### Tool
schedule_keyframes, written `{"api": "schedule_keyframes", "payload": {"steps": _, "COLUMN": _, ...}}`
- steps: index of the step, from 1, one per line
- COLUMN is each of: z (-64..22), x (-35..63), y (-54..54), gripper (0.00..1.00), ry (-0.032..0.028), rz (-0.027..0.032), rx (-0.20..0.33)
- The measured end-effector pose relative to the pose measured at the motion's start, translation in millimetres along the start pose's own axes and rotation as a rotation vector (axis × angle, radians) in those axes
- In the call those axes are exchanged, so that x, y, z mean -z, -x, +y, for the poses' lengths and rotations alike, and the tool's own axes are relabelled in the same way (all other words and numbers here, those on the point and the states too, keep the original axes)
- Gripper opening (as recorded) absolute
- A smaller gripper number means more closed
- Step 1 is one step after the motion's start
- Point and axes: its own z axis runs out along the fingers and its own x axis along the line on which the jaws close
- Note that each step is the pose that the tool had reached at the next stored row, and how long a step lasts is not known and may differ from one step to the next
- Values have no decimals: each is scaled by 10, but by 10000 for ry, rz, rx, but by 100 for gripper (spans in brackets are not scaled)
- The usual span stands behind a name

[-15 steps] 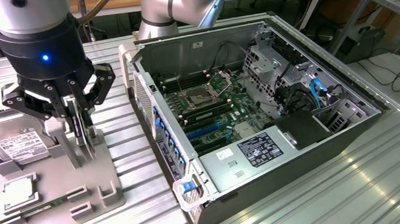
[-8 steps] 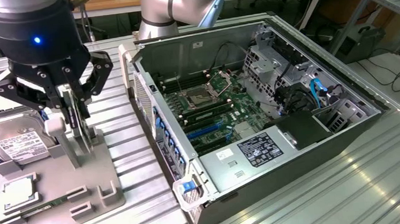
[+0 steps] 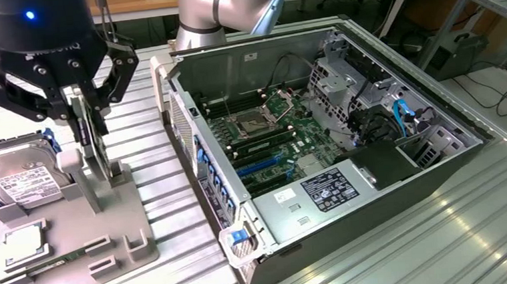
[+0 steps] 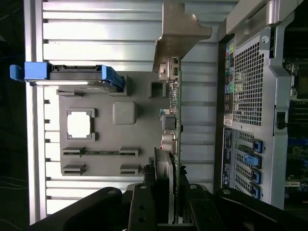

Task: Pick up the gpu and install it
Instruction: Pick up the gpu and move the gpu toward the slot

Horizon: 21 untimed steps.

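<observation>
The gpu point(image 3: 93, 150) is a thin card held upright and edge-on over the slot of the grey fixture point(image 3: 73, 242). My gripper point(image 3: 80, 114) comes down on it from above, its black fingers shut on the card's upper part. In the wrist view the gpu point(image 4: 174, 120) runs away from the gripper point(image 4: 168, 192) as a narrow green edge ending in a silver bracket point(image 4: 180, 33). Whether the card's lower edge still rests in the fixture I cannot tell. The open computer case point(image 3: 256, 44) lies on the exterior view's right, with its motherboard point(image 3: 262, 134) and blue slots point(image 3: 260, 165) exposed.
On the fixture point(image 4: 125, 144) rest a hard drive point(image 3: 19, 175) in blue rails, a square processor point(image 3: 24, 242) and a narrow memory stick point(image 3: 52, 265). Everything sits on a ribbed metal table point(image 3: 457, 235). The case's rear panel point(image 4: 245, 82) faces the fixture.
</observation>
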Motion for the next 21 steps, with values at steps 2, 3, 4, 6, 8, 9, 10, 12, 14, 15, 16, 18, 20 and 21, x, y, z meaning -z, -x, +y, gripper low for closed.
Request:
{"api": "schedule_keyframes", "payload": {"steps": 2, "z": 1, "x": 57, "y": 0, "gripper": 28, "ry": -1, "rz": 1, "rx": 0}}
{"api": "schedule_keyframes", "payload": {"steps": 3, "z": 1, "x": 85, "y": 1, "gripper": 28, "ry": 0, "rz": 0, "rx": 0}}
{"api": "schedule_keyframes", "payload": {"steps": 4, "z": 1, "x": 106, "y": 1, "gripper": 28, "ry": -1, "rz": 1, "rx": 0}}
{"api": "schedule_keyframes", "payload": {"steps": 6, "z": 2, "x": 148, "y": 1, "gripper": 28, "ry": -1, "rz": 1, "rx": -1}}
{"api": "schedule_keyframes", "payload": {"steps": 8, "z": 2, "x": 191, "y": 1, "gripper": 28, "ry": -1, "rz": 1, "rx": 0}}
{"api": "schedule_keyframes", "payload": {"steps": 9, "z": 2, "x": 212, "y": 2, "gripper": 28, "ry": -1, "rz": 1, "rx": 0}}
{"api": "schedule_keyframes", "payload": {"steps": 10, "z": 3, "x": 233, "y": 2, "gripper": 28, "ry": 0, "rz": 0, "rx": 0}}
{"api": "schedule_keyframes", "payload": {"steps": 12, "z": 3, "x": 253, "y": 2, "gripper": 28, "ry": 1, "rz": -1, "rx": 0}}
{"api": "schedule_keyframes", "payload": {"steps": 14, "z": 3, "x": 258, "y": 2, "gripper": 28, "ry": 1, "rz": -4, "rx": 0}}
{"api": "schedule_keyframes", "payload": {"steps": 15, "z": 3, "x": 259, "y": 2, "gripper": 28, "ry": 0, "rz": -4, "rx": 0}}
{"api": "schedule_keyframes", "payload": {"steps": 16, "z": 3, "x": 259, "y": 3, "gripper": 28, "ry": 0, "rz": -4, "rx": 0}}
{"api": "schedule_keyframes", "payload": {"steps": 18, "z": 3, "x": 259, "y": 2, "gripper": 28, "ry": -1, "rz": -4, "rx": 0}}
{"api": "schedule_keyframes", "payload": {"steps": 20, "z": 3, "x": 260, "y": 8, "gripper": 28, "ry": -2, "rz": -2, "rx": 0}}
{"api": "schedule_keyframes", "payload": {"steps": 21, "z": 3, "x": 259, "y": 19, "gripper": 28, "ry": -1, "rz": -3, "rx": 1}}
